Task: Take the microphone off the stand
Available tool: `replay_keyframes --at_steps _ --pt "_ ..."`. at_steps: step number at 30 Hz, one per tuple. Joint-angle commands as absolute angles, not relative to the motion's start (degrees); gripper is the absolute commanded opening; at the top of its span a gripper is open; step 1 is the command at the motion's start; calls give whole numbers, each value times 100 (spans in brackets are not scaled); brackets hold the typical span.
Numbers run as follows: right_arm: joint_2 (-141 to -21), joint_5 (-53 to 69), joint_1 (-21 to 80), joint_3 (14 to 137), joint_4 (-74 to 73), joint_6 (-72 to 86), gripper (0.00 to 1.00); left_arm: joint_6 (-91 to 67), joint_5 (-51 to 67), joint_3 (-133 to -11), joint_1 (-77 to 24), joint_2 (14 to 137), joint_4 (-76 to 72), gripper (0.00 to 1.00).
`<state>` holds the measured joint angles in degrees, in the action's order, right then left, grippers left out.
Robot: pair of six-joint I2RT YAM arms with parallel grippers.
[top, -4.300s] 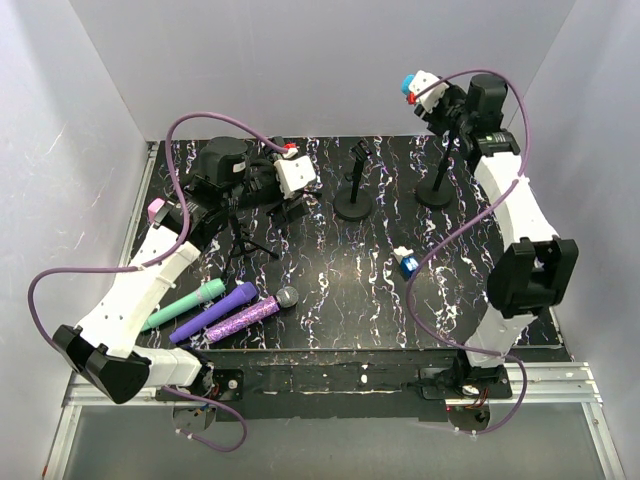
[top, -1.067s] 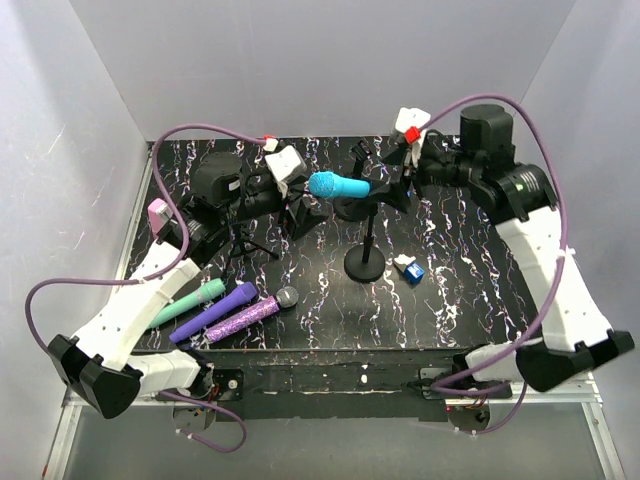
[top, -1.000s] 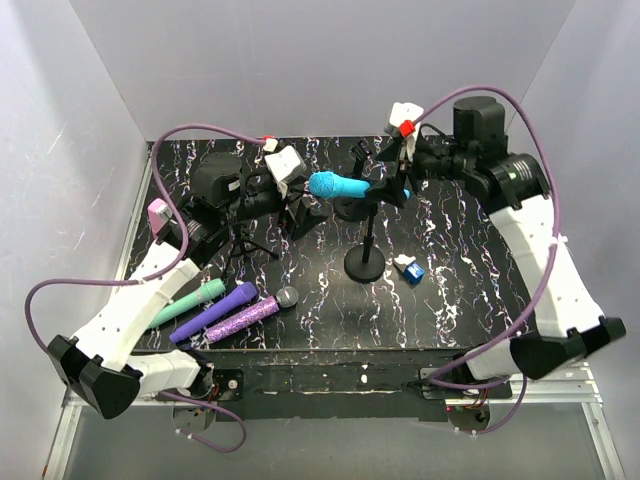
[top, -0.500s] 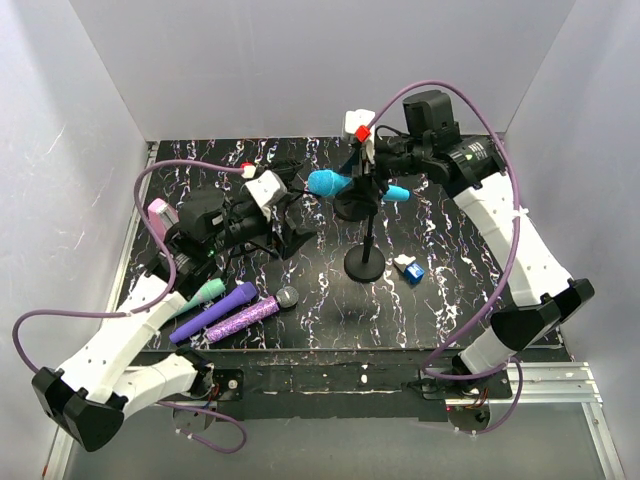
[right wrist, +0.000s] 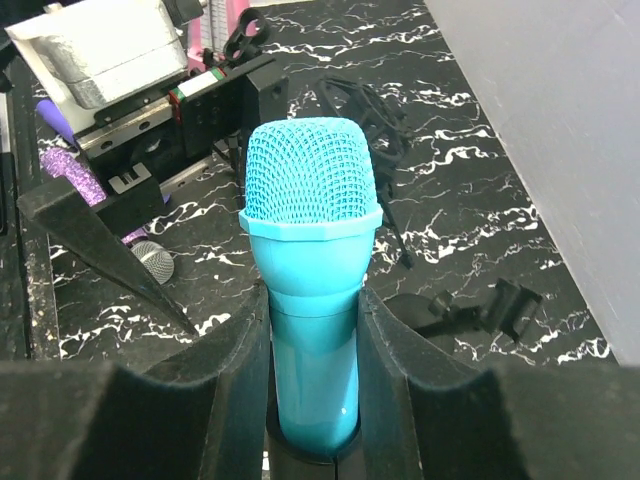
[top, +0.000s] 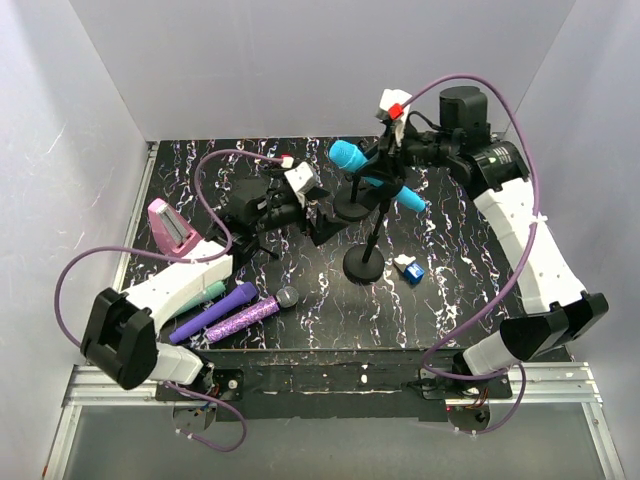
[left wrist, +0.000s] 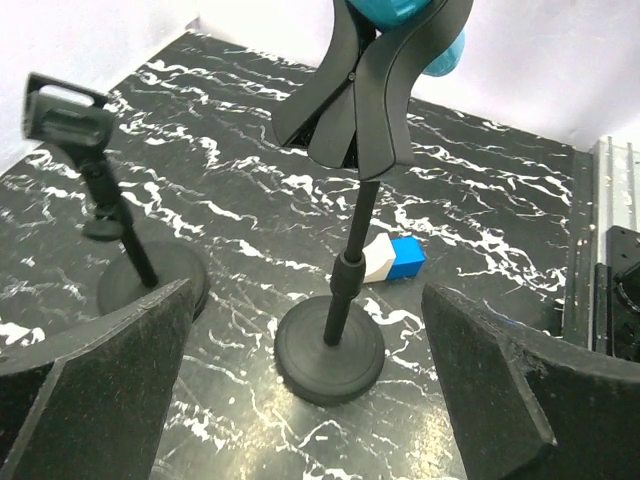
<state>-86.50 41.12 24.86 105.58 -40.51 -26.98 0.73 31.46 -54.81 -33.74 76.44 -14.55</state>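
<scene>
A cyan microphone (top: 365,172) lies tilted in the clip (left wrist: 372,95) of a black stand (top: 366,258) at the table's middle. My right gripper (top: 388,172) is shut on the microphone's body (right wrist: 312,290), with a pad (right wrist: 238,380) on each side just above the clip. The microphone's mesh head points away from the wrist, toward the left arm. My left gripper (top: 322,222) is open and empty, held high to the left of the stand. Its fingers (left wrist: 90,380) point toward the stand without touching it.
Three loose microphones lie at front left: teal (top: 200,295), purple (top: 215,310), glittery purple (top: 250,315). A second empty stand (top: 355,205) is behind, also in the left wrist view (left wrist: 110,200). A tripod stand (top: 245,240) is at left. A small blue-white block (top: 407,267) lies by the base.
My right gripper has brought the cyan microphone and its stand to the table's middle. My left gripper stayed open and came down a little toward the stand.
</scene>
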Motion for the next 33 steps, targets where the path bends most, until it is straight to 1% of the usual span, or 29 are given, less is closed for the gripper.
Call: replay_keyframes --at_steps 1,7,19,25,26,30,33 --pt "-8236 4491 2189 10284 -3569 -2470 9 -176 3963 -5950 -3428 7900 -2355 96" --pt "-8095 4790 1934 10029 -3472 -2470 8 -228 4543 -6292 -3507 8463 -2689 95" --pt "-8042 4922 1775 9976 -3208 -1925 7 -703 4552 -6846 -3674 9316 -3480 93" --pt "-8147 4913 1775 10247 -3541 -1960 7 -984 4614 -7022 -3709 9553 -3963 91" --pt "-8174 4939 1767 10300 -3612 -1960 7 -1002 4640 -7040 -3709 9606 -4025 90" --pt "-8270 4992 1775 10467 -3762 -1986 7 -1028 4763 -7110 -3718 9712 -4210 82" --pt "-8376 4983 1775 10590 -3805 -1960 7 -1028 4904 -7076 -3727 9756 -4271 81"
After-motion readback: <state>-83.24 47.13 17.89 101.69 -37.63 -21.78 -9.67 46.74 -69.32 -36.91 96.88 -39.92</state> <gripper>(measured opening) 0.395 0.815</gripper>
